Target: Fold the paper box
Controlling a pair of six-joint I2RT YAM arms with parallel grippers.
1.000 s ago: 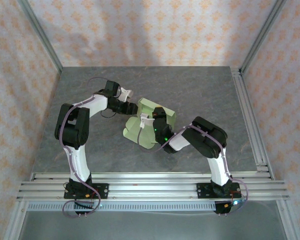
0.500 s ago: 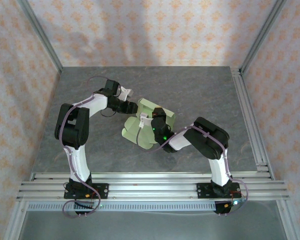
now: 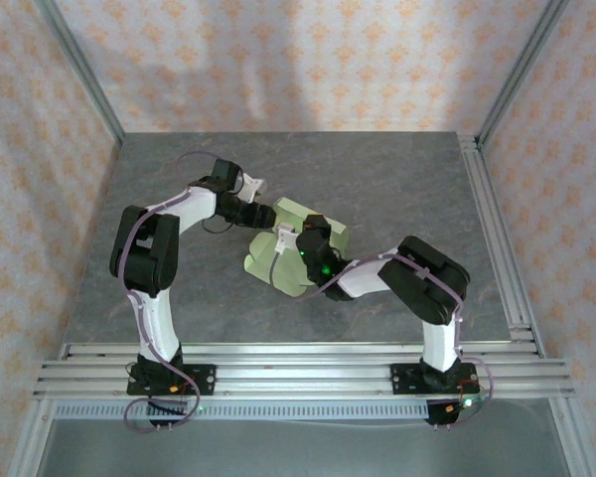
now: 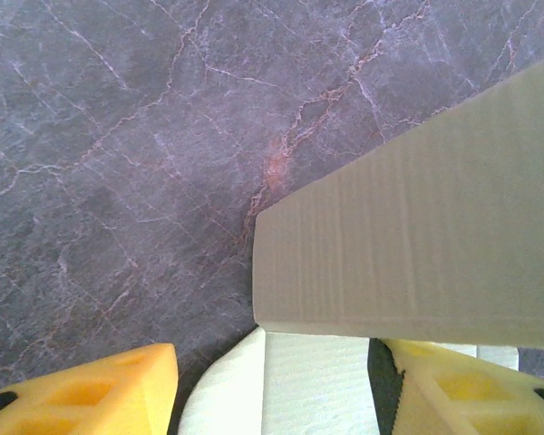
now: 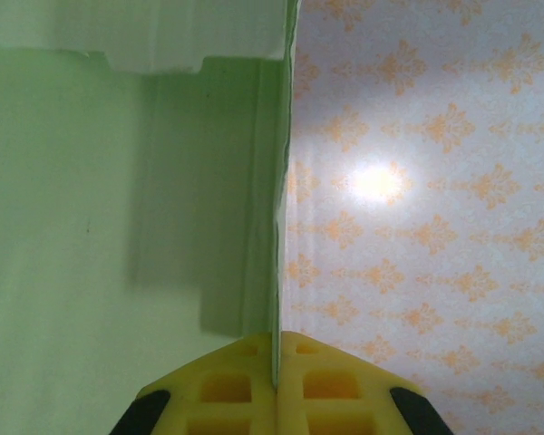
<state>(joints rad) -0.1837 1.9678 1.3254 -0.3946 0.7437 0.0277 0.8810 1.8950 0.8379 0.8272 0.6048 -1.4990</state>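
The right gripper (image 5: 277,362) is about as far from the arm bases as the left one. Its 2 yellow pads (image 5: 227,385) are pressed tight together, and they pinch a thin edge of the paper box (image 5: 91,227). That edge stands straight up between the pads.

From above, the paper box (image 3: 268,266) sits in the middle of the table (image 3: 407,189), between the 2 arms. It is not flat. 1 side is up like a wall. A round flap sticks out low on the near side. It does not look like a shut box yet.

The left gripper (image 3: 266,213) is at the far left corner of the box. In its own camera its 2 yellow fingers (image 4: 100,390) are spread wide apart. A pale flap lies between them, and a raised side of the box (image 4: 417,263) is just past them. I do not think they squeeze anything.

I think the job is about half done. Some sides are up. The other sides and the flaps are left to fold and tuck in.
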